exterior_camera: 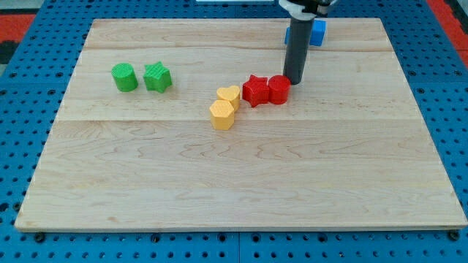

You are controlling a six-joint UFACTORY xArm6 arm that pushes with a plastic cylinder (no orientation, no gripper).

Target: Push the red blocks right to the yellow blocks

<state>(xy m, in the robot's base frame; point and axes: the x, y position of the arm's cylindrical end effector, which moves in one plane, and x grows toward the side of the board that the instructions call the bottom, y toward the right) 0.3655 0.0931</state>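
A red star block (pixel 254 90) and a red cylinder (pixel 278 89) sit side by side, touching, near the board's middle. Just to their left are a yellow heart block (pixel 229 96) and a yellow hexagon block (pixel 222 115); the red star is touching or nearly touching the yellow heart. My tip (pixel 293 80) rests on the board at the red cylinder's upper right, right against it. The dark rod rises toward the view's top.
A green cylinder (pixel 124 77) and a green star block (pixel 157 77) sit at the board's upper left. A blue block (pixel 316 32) lies at the top edge, partly hidden behind the rod. The wooden board (pixel 241 183) lies on a blue pegboard surface.
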